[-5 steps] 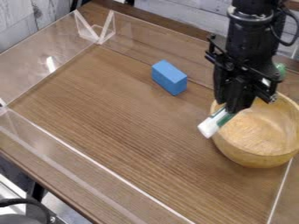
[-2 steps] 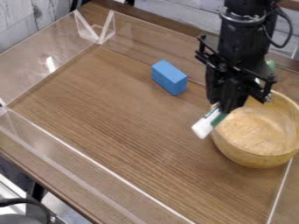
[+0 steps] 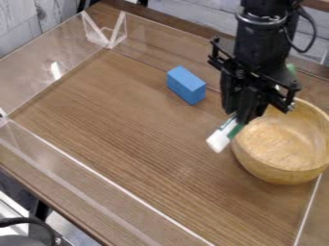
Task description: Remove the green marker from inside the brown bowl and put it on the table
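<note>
The green marker [image 3: 225, 135] hangs tilted from my gripper [image 3: 244, 113], its white end pointing down-left over the table [image 3: 115, 125], just left of the brown bowl's rim. My gripper is shut on the marker's upper part, which the black fingers hide. The brown bowl [image 3: 286, 146] sits at the right edge of the table, and nothing shows inside it. My gripper hovers above the bowl's left rim.
A blue block [image 3: 186, 84] lies on the table left of my gripper. Low clear acrylic walls [image 3: 52, 67] edge the tabletop. Bare wood stretches across the middle and left.
My gripper has moved left and slightly up with the marker, carrying its lower end from the bowl's rim out over the table.
</note>
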Motion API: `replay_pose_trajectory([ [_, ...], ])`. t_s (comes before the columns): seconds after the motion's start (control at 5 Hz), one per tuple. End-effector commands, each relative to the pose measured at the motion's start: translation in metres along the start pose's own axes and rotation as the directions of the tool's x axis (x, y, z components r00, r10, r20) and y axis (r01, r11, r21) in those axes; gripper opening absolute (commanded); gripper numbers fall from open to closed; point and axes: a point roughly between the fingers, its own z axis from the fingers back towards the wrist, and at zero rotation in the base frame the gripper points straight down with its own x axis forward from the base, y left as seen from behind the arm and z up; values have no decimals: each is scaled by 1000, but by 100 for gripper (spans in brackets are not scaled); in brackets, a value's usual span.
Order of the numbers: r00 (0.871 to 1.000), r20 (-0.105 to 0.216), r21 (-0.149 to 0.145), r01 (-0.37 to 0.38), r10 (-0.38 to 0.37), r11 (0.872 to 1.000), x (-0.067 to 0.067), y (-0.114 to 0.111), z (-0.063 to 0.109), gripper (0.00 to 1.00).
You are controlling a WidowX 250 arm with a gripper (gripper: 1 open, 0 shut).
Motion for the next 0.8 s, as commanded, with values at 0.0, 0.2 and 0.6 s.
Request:
replay_pose_trajectory([
  [0.0,996,78,20,-43,41,999,2,5,19,0],
  [0.2,994,83,30,-66,63,997,-1,7,19,0],
  [0.6,993,92,44,-85,81,995,-6,9,18,0],
])
